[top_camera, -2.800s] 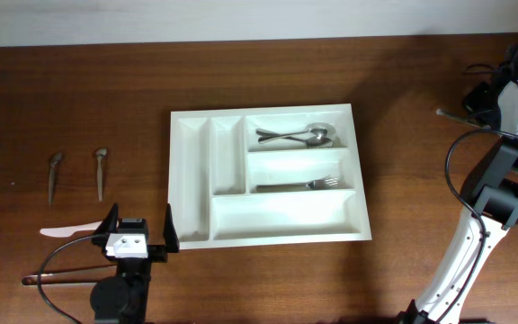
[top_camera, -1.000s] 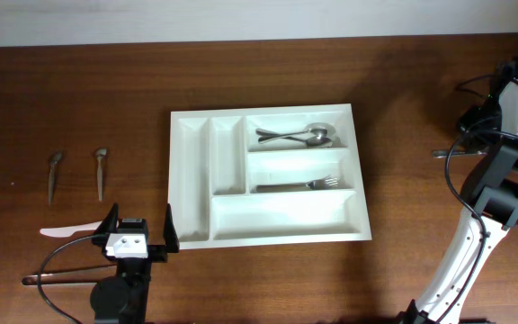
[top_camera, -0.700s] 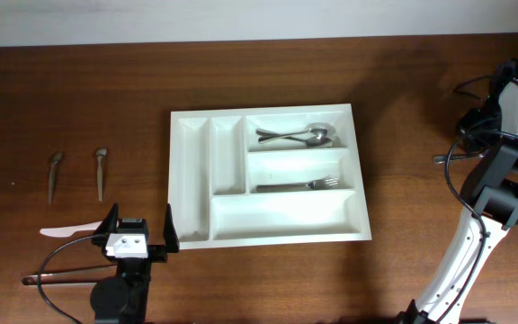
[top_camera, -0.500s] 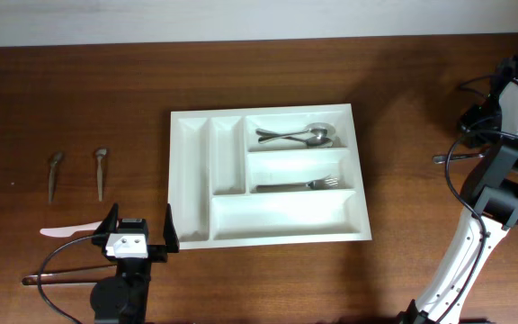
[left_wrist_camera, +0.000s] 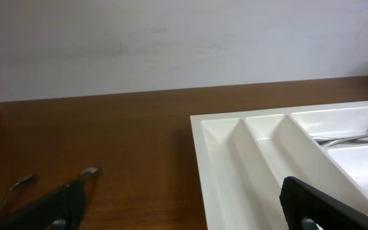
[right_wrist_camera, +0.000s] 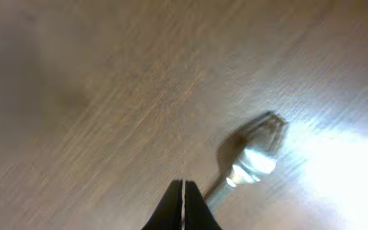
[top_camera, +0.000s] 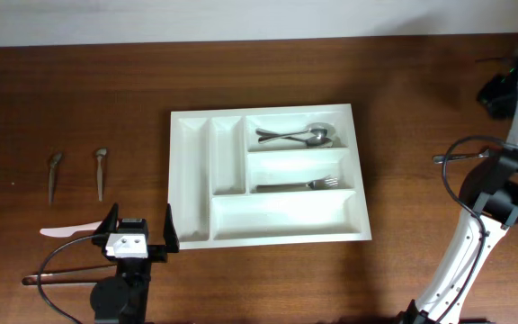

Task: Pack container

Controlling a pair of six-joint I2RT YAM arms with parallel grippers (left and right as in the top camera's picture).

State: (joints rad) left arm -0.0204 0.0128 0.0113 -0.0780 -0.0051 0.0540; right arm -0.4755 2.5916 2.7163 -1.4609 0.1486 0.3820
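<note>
- Across the middle of the table, the white tray (top_camera: 277, 218) is sitting unmoved, with a tray fork (top_camera: 299, 185) lying in its middle right-hand compartment.
- Over at the far right, the right arm is swinging up toward the far edge. Half a second ago it was crouching right over the loose fork (top_camera: 461, 156), which is now showing more of its length.
- At the near left, the left gripper (top_camera: 140, 216) is waiting with its jaws spread wide, holding nothing.
- Seen from its wrist, the right gripper (right_wrist_camera: 183, 186) is pinching its fingers tight together, and I am seeing nothing between them.
- That loose fork is lying flat on the wood, well apart from the tray.
- To my eye the pick is needing a fresh try: opening first, coming down square across the handle, closing, then carrying it level to the tray fork's compartment.
</note>
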